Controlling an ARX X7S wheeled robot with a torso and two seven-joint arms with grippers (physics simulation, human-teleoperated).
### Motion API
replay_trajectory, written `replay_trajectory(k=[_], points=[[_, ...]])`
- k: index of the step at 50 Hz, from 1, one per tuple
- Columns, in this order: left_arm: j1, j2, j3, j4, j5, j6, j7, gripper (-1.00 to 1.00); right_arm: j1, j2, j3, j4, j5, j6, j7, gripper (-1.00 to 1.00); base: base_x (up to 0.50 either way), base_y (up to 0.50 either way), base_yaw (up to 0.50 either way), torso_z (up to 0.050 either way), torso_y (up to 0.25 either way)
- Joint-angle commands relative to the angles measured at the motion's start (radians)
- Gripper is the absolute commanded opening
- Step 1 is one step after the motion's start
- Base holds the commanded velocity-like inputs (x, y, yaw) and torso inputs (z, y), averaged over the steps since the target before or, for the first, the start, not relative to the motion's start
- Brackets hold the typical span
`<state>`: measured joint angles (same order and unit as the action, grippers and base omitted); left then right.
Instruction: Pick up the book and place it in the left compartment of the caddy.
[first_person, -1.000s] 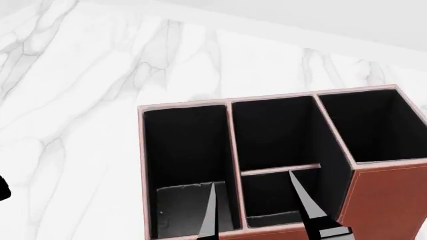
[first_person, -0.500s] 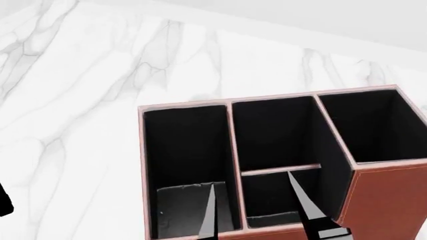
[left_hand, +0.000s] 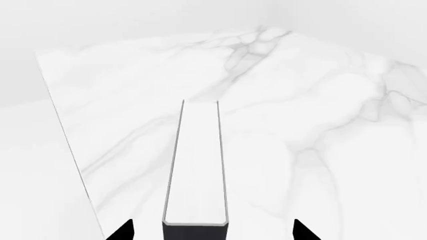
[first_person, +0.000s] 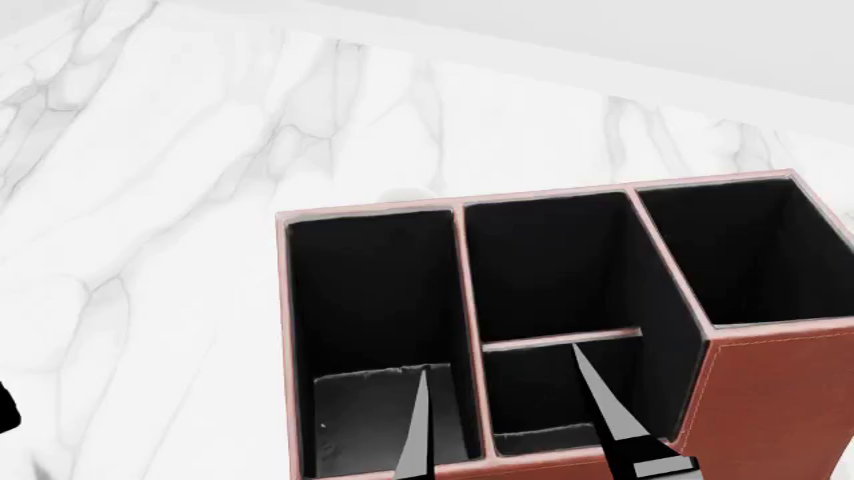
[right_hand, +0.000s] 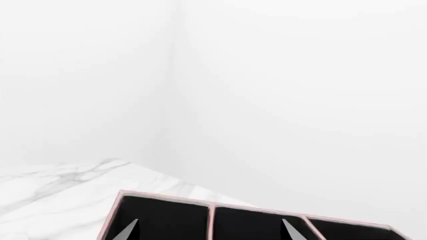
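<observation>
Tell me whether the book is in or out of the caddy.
Out. The book sits on the marble table, between the fingers of the left gripper, whose jaws are open.

Your right gripper (first_person: 514, 420) hangs with its two fingers spread wide; your left gripper (left_hand: 207, 232) likewise stands spread.

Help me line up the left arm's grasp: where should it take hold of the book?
Pinch the book across its thickness, on the two thin dark covers, near the dark end closest to the left gripper. It runs lengthwise between the open fingertips, a gap each side, so approaching from that end probably suits.
</observation>
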<state>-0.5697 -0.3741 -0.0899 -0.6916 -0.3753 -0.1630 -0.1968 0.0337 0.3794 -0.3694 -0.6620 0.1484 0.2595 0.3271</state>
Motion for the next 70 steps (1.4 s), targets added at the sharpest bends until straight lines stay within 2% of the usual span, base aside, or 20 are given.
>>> replay_trajectory(k=[1,9,13,14,16,20,21,23,28,33,37,41,43,45,48,57,61,63,70], points=[[-0.053,0.003,-0.002,-0.141,0.017,0.076,0.016,1.00,0.001,0.002,-0.002,0.003,0.002,-0.002,0.003,1.00,0.00,0.00,0.00,0.000,0.000],[-0.138,0.003,0.001,-0.356,0.044,0.189,0.044,1.00,0.001,0.004,-0.003,0.003,0.004,-0.001,0.005,1.00,0.00,0.00,0.00,0.000,0.000],[-0.207,0.012,0.008,-0.559,0.067,0.315,0.078,1.00,0.000,0.005,-0.003,0.004,0.004,-0.002,0.006,1.00,0.00,0.00,0.00,0.000,0.000],[-0.215,0.012,0.010,-0.576,0.071,0.323,0.079,1.00,0.001,0.005,-0.003,0.003,0.005,-0.001,0.007,1.00,0.00,0.00,0.00,0.000,0.000],[-0.199,0.007,0.015,-0.486,0.069,0.249,0.062,1.00,0.002,0.005,-0.004,0.001,0.005,0.001,0.007,1.00,0.00,0.00,0.00,0.000,0.000],[-0.201,0.008,0.017,-0.488,0.072,0.246,0.059,1.00,0.002,0.006,-0.005,0.006,0.005,-0.003,0.008,1.00,0.00,0.00,0.00,0.000,0.000],[-0.205,0.009,0.018,-0.499,0.074,0.253,0.061,-1.00,0.001,0.007,-0.005,0.006,0.005,-0.004,0.008,1.00,0.00,0.00,0.00,0.000,0.000],[-0.192,0.008,0.019,-0.462,0.071,0.229,0.058,-1.00,0.001,0.007,-0.005,0.005,0.005,-0.003,0.009,1.00,0.00,0.00,0.00,0.000,0.000],[-0.215,0.009,0.026,-0.513,0.081,0.263,0.071,-1.00,0.003,0.007,-0.010,0.000,0.004,0.004,0.011,1.00,0.00,0.00,0.00,0.000,0.000],[-0.180,0.004,0.017,-0.419,0.067,0.207,0.046,-1.00,0.001,0.008,-0.010,0.012,0.004,-0.010,0.010,1.00,0.00,0.00,0.00,0.000,0.000],[-0.223,0.012,0.020,-0.565,0.083,0.313,0.071,-1.00,0.002,0.008,-0.012,0.019,0.004,-0.017,0.009,1.00,0.00,0.00,0.00,0.000,0.000],[-0.231,0.008,0.018,-0.572,0.087,0.317,0.061,-1.00,0.002,0.009,-0.014,0.017,0.004,-0.014,0.010,1.00,0.00,0.00,0.00,0.000,0.000],[-0.153,-0.004,0.009,-0.335,0.060,0.143,0.002,-1.00,0.003,0.010,-0.013,0.009,0.005,-0.006,0.013,1.00,0.00,0.00,0.00,0.000,0.000],[-0.129,-0.004,-0.007,-0.294,0.047,0.142,-0.016,-1.00,0.003,0.010,-0.013,0.009,0.005,-0.005,0.014,1.00,0.00,0.00,0.00,0.000,0.000],[-0.064,-0.014,-0.033,-0.072,0.011,0.011,-0.090,-1.00,0.004,0.010,-0.018,0.009,0.003,-0.004,0.014,1.00,0.00,0.00,0.00,0.000,0.000],[0.074,-0.031,-0.088,0.521,-0.117,-0.210,-0.202,-1.00,0.005,0.012,-0.020,0.004,0.005,-0.001,0.016,1.00,0.00,0.00,0.00,0.000,0.002],[0.084,-0.044,-0.083,0.679,-0.157,-0.280,-0.219,-1.00,0.005,0.013,-0.020,0.001,0.006,0.000,0.018,1.00,0.00,0.00,0.00,0.000,0.002],[0.064,-0.071,-0.082,0.834,-0.215,-0.394,-0.259,-1.00,0.005,0.014,-0.020,0.001,0.007,-0.001,0.018,1.00,0.00,0.00,0.00,0.000,0.000],[0.038,-0.083,-0.052,0.971,-0.264,-0.472,-0.274,-1.00,0.006,0.016,-0.018,-0.005,0.010,0.002,0.021,1.00,0.00,0.00,0.00,0.000,0.001]])
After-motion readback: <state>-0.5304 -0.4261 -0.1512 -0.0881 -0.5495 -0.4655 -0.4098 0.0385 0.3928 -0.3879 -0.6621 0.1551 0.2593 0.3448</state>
